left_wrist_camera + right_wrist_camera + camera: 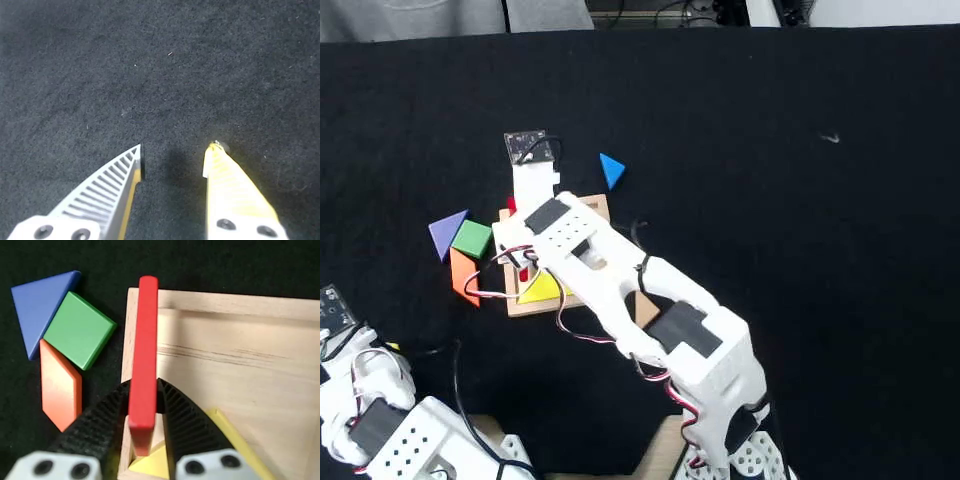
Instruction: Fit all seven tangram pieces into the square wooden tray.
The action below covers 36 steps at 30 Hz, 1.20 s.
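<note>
While the wooden tray (595, 208) is sitting left of center in the high view, the left gripper (172, 150) is hanging at lower left, fingers apart and empty, and the right gripper (143, 387) is pinching the red piece (145, 340) on edge along a tray wall.

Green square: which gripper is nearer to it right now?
Right. The right gripper, shut on the red piece at the tray edge, is just beside the green square. The left gripper hangs open over bare cloth, well away.
</note>
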### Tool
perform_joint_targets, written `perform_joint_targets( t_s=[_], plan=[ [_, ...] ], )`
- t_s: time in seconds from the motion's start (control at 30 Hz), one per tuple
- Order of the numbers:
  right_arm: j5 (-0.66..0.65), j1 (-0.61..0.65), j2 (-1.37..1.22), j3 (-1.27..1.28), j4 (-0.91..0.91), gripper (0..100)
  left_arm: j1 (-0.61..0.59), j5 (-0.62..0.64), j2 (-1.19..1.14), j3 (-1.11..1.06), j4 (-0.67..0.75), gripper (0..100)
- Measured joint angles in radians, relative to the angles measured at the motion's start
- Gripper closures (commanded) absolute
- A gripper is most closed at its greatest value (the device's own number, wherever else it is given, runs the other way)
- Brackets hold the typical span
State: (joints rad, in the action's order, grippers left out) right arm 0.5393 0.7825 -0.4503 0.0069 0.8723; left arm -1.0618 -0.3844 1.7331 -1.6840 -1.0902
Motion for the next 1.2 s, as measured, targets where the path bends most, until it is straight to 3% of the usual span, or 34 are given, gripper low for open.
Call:
perform_joint_targets(
  t_s=[0.27,0.5,1.2],
  plan=[
    [0.0,0.041,-0.002,-0.002,0.002,97.9,0.0,0.0,0.0,0.0,0.0,79],
    [0.0,0.041,-0.002,-0.002,0.018,80.8,0.0,0.0,0.0,0.0,0.0,79],
    [0.002,-0.005,0.017,-0.037,0.152,80.9,0.0,0.0,0.0,0.0,0.0,79]
  ],
)
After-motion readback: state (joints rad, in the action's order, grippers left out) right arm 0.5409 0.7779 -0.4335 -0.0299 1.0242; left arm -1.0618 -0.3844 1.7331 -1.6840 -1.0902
